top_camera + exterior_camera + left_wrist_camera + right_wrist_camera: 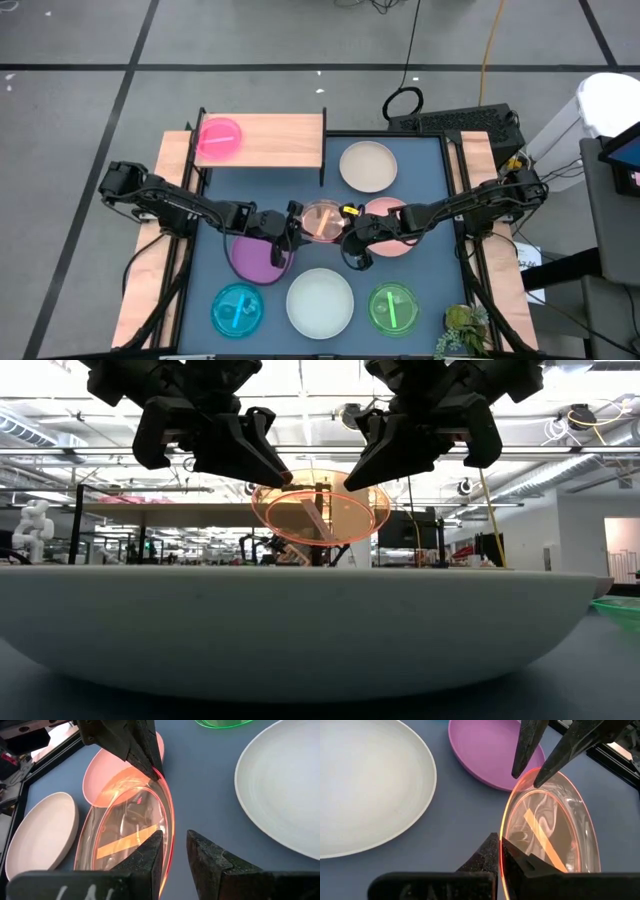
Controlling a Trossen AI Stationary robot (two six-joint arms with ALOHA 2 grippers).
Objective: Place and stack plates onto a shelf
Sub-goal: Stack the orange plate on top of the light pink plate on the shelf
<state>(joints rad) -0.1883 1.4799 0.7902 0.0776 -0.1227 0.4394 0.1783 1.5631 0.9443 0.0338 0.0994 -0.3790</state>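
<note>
The orange translucent plate (322, 220) hangs above the table's middle between my two grippers. My right gripper (350, 232) is shut on its right rim. My left gripper (292, 225) is open, its two fingers (150, 852) standing on either side of the plate's left rim (171, 837). The magenta plate (218, 138) lies on the light-wood shelf (280, 140) at the far left. On the table lie the cream plate (368, 165), pink plate (392, 240), purple plate (252, 258), pale white plate (320, 303), cyan plate (238, 308) and green plate (393, 307). My right gripper pinches the orange plate's rim (506, 837) between its two fingers, on the plate's right side. The fingers come slanting down from the table's right. The plate (320, 510) is lifted clear of the table and lies nearly level, slightly tilted.
The pink plate lies under my right arm and the purple plate under my left. A small green plant (462, 330) stands at the near right corner. Wooden side strips (140, 290) run along the table's left and right edges. The shelf's right half is bare.
</note>
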